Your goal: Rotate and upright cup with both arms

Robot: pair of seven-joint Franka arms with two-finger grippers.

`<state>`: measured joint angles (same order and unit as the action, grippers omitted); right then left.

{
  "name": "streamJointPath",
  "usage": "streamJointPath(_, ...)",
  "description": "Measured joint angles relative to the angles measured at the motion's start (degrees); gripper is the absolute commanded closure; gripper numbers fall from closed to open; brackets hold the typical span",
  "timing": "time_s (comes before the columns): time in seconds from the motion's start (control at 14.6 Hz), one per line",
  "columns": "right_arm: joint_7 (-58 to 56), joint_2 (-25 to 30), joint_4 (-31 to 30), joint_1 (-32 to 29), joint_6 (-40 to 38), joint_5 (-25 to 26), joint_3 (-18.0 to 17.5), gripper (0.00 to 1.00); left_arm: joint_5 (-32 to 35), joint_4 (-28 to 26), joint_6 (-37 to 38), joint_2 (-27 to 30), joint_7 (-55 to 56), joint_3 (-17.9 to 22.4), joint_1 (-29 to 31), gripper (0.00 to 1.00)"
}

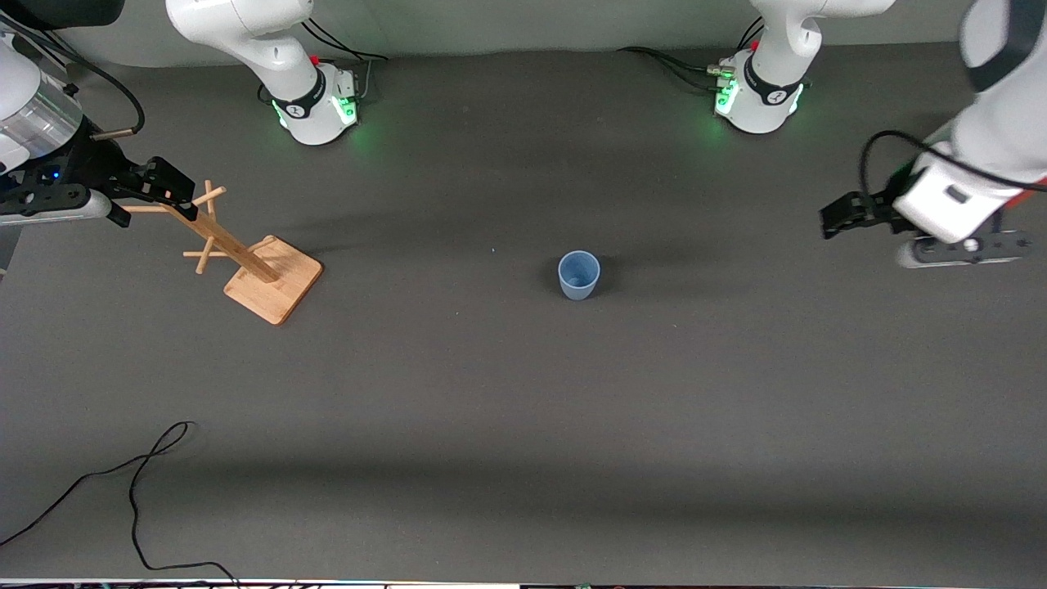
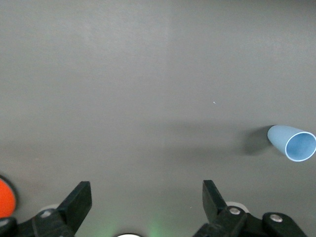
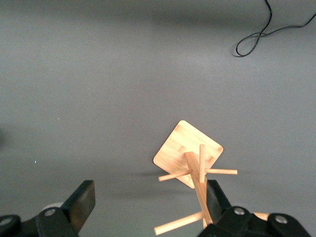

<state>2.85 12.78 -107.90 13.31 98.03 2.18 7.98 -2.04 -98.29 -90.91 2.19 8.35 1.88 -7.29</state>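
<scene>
Mid-worktop the cup (image 1: 579,275) stands mouth-up, untouched, left claw (image 1: 833,222) open over the left arm's end, right claw (image 1: 168,188) open above the wooden rack (image 1: 253,270).

A dark grey matte bench (image 1: 507,425) fills nearly the whole scene, its surface plain and evenly lit, with soft broad shadows lying across it. Along the edge by the bases runs a pale grey wall (image 1: 523,24). A thin black cable (image 1: 135,483) loops loosely over the bench near the front camera, toward the right arm's end. Green light glows on the bench farthest from the front camera.
</scene>
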Motion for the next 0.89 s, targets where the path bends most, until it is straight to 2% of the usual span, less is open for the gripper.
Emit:
streamJointPath(0.2, -0.09, 0.00, 0.80, 0.01, -0.91, 0.00, -0.01, 0.00, -0.01, 2.59, 2.26, 0.00, -3.03, 1.12, 0.08, 0.00)
streamJointPath(0.89, -0.12, -2.39, 4.98, 0.02, -5.98, -1.12, -0.54, 0.00, 0.19, 2.77, 2.42, -0.87, -4.41, 0.98, 0.05, 0.00)
